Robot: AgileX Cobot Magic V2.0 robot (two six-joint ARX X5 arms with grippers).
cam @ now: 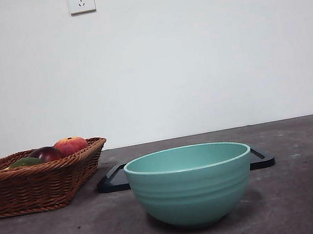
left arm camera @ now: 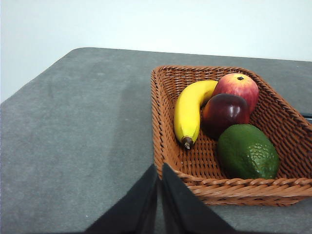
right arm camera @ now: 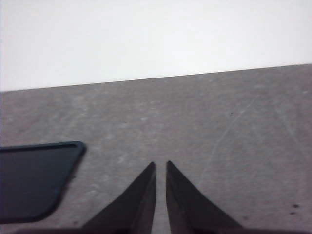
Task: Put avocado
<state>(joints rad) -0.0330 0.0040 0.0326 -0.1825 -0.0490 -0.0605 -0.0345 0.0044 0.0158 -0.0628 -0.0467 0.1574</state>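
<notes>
The avocado (left arm camera: 247, 151) is dull dark green and lies in a brown wicker basket (left arm camera: 161, 126), beside a dark maroon fruit (left arm camera: 225, 111). From the front only a green sliver of the avocado (cam: 26, 162) shows over the basket (cam: 35, 187) rim. My left gripper (left arm camera: 160, 168) is shut and empty, hovering just outside the basket's near rim. My right gripper (right arm camera: 160, 165) is shut and empty above bare table. Neither gripper shows in the front view.
A banana (left arm camera: 189, 111) and a red-orange fruit (left arm camera: 237, 86) share the basket. A teal bowl (cam: 191, 183) stands at the table's centre front, with a black tray (cam: 114, 180) behind it; the tray's corner (right arm camera: 34, 178) shows near my right gripper.
</notes>
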